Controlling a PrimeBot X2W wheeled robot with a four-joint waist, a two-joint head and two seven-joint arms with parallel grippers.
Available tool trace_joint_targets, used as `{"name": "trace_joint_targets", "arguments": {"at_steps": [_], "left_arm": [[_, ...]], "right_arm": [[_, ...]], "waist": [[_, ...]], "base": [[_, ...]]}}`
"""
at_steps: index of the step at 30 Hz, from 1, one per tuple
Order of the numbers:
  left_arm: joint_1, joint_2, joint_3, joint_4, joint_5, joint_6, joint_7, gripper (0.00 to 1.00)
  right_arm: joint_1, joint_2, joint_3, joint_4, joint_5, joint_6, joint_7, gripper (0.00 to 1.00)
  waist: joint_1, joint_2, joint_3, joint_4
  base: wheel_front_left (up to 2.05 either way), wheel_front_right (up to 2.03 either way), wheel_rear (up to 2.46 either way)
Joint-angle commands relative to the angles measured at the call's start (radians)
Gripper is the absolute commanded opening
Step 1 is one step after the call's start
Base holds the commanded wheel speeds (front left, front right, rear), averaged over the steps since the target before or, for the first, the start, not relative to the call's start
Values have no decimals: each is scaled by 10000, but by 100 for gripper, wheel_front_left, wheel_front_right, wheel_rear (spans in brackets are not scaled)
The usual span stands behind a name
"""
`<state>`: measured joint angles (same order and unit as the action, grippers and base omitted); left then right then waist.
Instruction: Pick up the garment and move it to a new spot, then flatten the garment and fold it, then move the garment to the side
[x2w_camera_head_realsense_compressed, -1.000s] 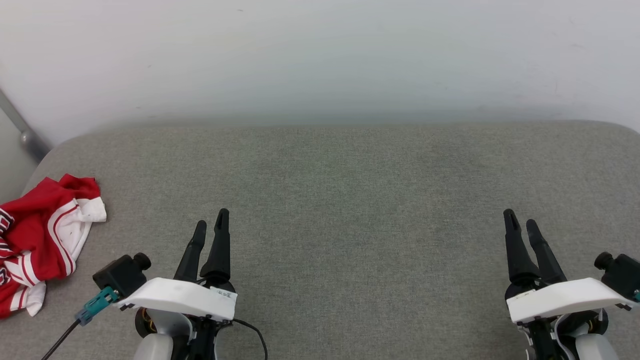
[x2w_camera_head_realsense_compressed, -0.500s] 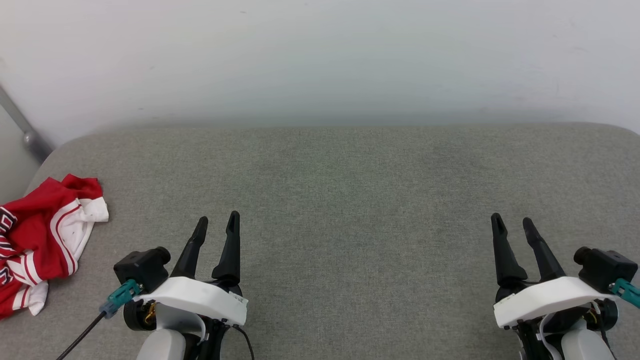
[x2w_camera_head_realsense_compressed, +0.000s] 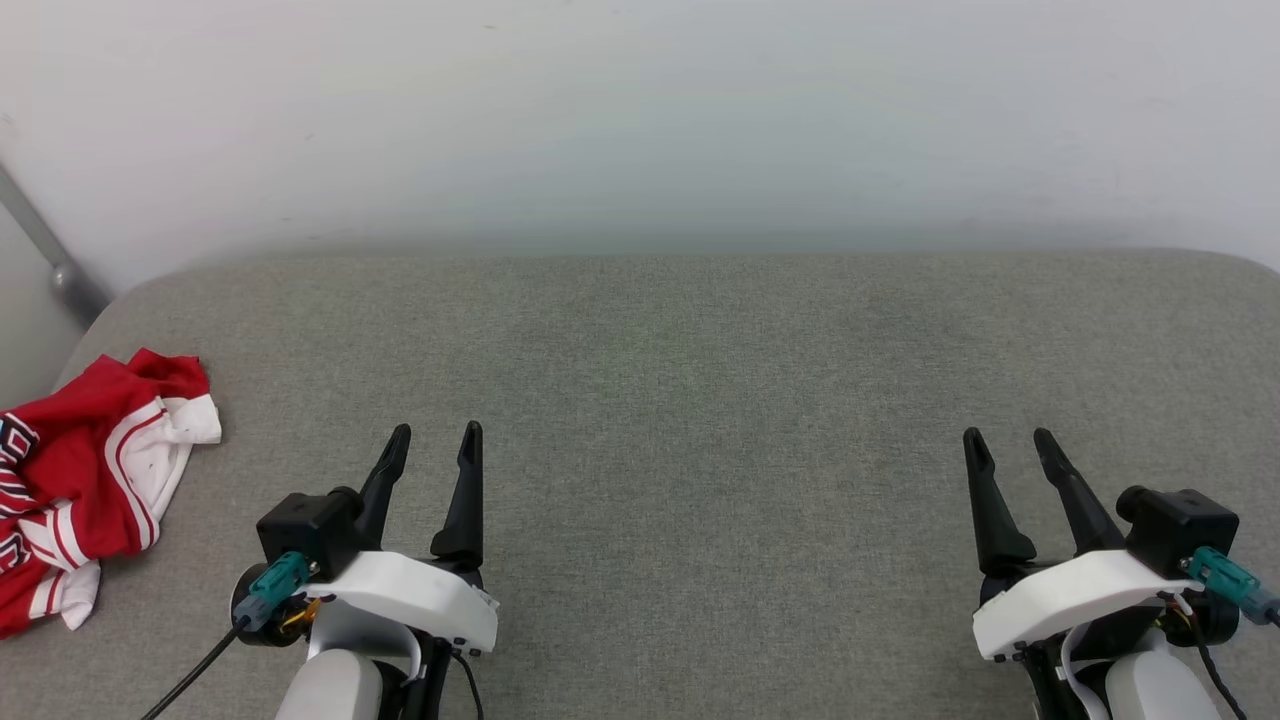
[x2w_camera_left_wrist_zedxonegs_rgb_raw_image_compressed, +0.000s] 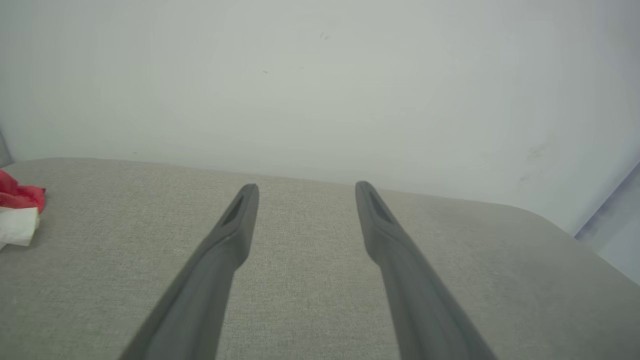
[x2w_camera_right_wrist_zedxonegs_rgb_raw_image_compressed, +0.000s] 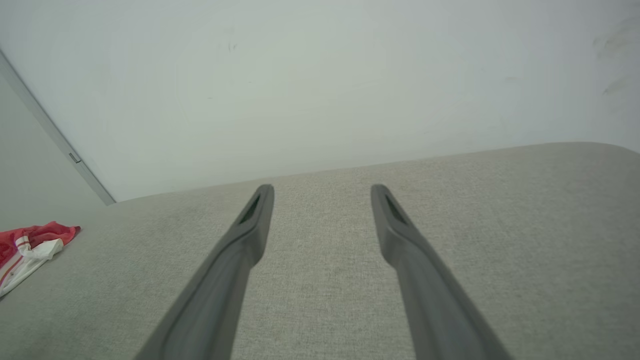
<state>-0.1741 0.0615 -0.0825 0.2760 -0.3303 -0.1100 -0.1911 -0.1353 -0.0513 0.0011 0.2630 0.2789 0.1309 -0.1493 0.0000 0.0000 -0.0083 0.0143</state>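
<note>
The garment (x2w_camera_head_realsense_compressed: 85, 480), red with a white red-striped sleeve, lies crumpled at the far left edge of the grey cushioned surface (x2w_camera_head_realsense_compressed: 700, 380); part of it runs out of the head view. A corner of the garment (x2w_camera_left_wrist_zedxonegs_rgb_raw_image_compressed: 17, 212) shows at the left of the left wrist view, and the garment (x2w_camera_right_wrist_zedxonegs_rgb_raw_image_compressed: 27, 250) also lies at the left of the right wrist view. My left gripper (x2w_camera_head_realsense_compressed: 433, 440) hovers open at the lower left, to the right of the garment and apart from it. My right gripper (x2w_camera_head_realsense_compressed: 1008, 445) stands open at the lower right. Both hold nothing.
A pale wall (x2w_camera_head_realsense_compressed: 640, 120) rises directly behind the surface. A grey metal bar (x2w_camera_head_realsense_compressed: 45, 250) slants down the wall at the far left. The surface's rounded corners curve off at the left and right ends.
Both grippers have rotated at the wrist, so their wrist cameras swung inward and their fingers now show wider apart. The left gripper stayed in about the same place, the right shifted slightly left. The garment has not moved.
</note>
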Motion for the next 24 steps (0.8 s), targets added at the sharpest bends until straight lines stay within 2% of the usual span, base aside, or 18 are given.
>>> {"name": "trace_joint_targets", "arguments": {"at_steps": [1, 24], "left_arm": [[-225, 62, -28, -22, 318, 43, -105, 100], [-564, 150, -228, 826, 2146, 196, -546, 100]], "right_arm": [[-212, 11, 11, -60, -257, -3, -13, 100], [-145, 15, -55, -136, -1611, -3, -32, 100]], "waist": [[0, 0, -6, 3], [0, 0, -84, 28]], "base": [[0, 0, 0], [0, 0, 0]]}}
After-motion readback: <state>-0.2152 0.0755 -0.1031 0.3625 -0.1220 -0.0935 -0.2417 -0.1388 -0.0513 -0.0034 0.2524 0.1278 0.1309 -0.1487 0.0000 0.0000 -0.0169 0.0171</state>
